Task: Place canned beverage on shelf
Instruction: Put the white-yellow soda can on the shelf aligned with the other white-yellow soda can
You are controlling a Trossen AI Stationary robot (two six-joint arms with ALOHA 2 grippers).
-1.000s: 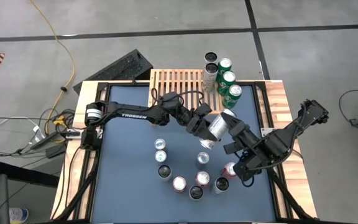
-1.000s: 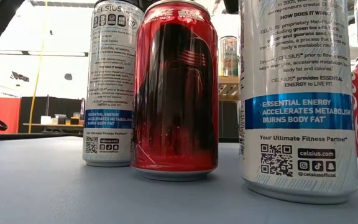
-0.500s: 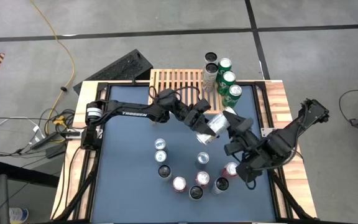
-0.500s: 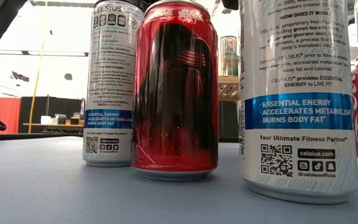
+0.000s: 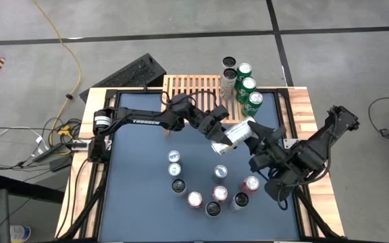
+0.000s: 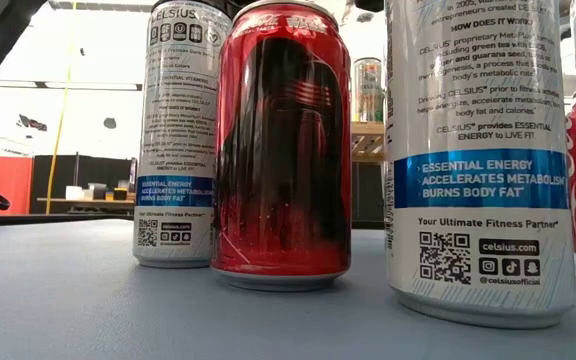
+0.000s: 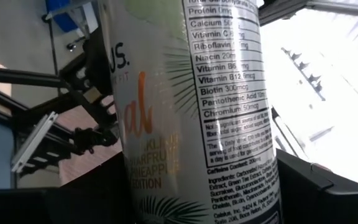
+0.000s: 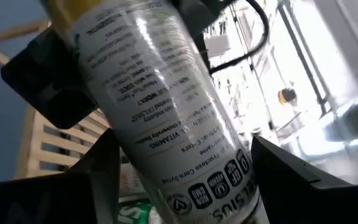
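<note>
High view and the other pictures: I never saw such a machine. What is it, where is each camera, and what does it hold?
It is a robot: two dark arms at a table, each ending in a two-finger gripper. The high view looks down from above; the low view looks level across the tabletop; each wrist view looks past one arm's fingers. Loose cans stand on the table, among them a red can. At the far edge is a slatted wooden shelf with five cans at its right end. The left gripper holds a white can in the air; the right gripper is at its other end.
</note>
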